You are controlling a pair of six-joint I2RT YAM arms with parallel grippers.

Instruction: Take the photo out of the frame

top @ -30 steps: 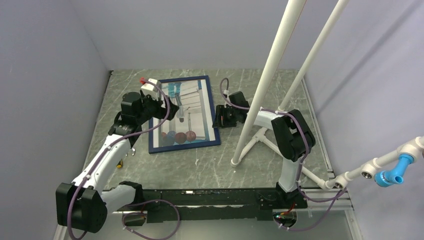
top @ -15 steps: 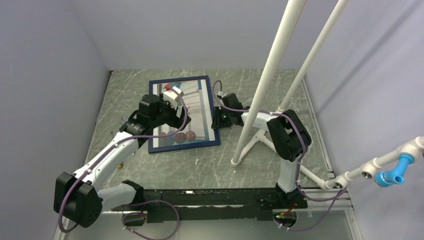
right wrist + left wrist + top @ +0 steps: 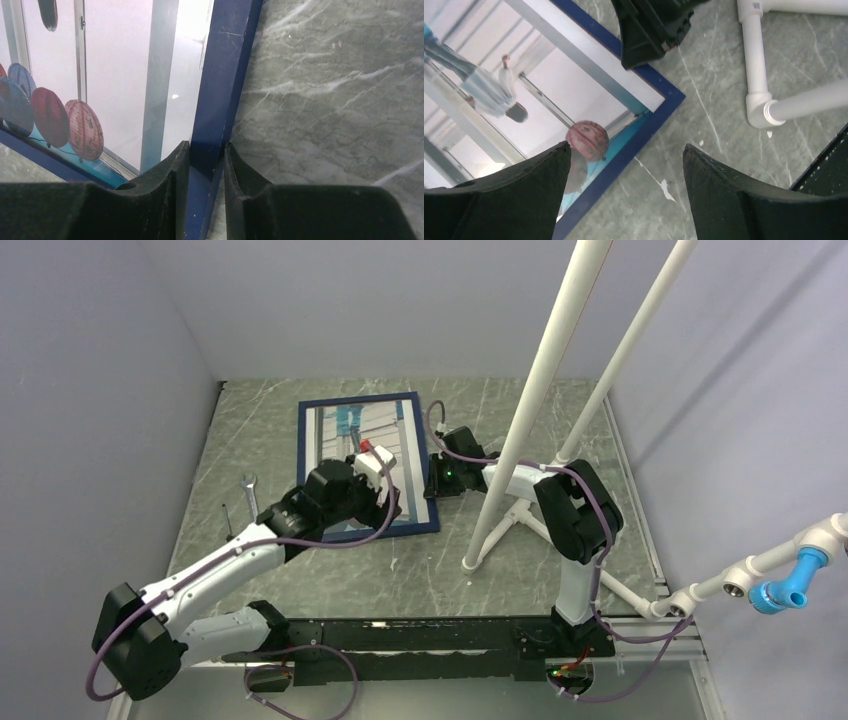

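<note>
Your right gripper (image 3: 206, 150) clamps the thin navy-blue frame (image 3: 225, 75), likely anchoring it; your left gripper (image 3: 624, 152) hovers, jaws apart, over the pale photo (image 3: 554, 95).

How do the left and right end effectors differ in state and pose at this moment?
The left end effector is open wide; the right end effector is pinched on the right rail of the frame. The left holds nothing and is poised over the frame's near corner; the right straddles its rail. Both are black and work at the same frame.
</note>
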